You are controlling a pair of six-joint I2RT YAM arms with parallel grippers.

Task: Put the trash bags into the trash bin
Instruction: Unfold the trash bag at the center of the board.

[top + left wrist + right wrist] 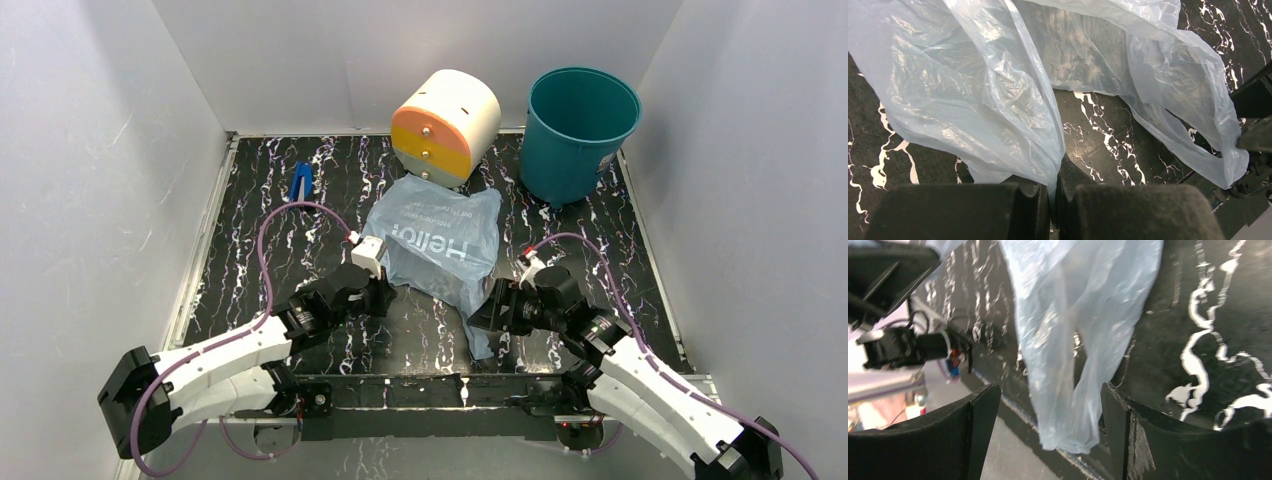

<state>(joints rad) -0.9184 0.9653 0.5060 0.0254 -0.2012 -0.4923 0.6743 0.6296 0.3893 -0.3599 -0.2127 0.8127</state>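
Now my left gripper (pixel 1053 187) is pinched shut on the light-blue trash bag (pixel 440 240) lying mid-table; my right gripper (pixel 1048 397) gapes wide, a bag fold hanging between its jaws. The teal trash bin (pixel 575 160) stands upright in the far-right corner, beside the drum (pixel 445 125).

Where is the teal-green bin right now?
Top view: the round teal-green plastic bin stands upright at the far right, beside the cream-and-orange cylindrical drum, beyond the light-blue plastic bag.
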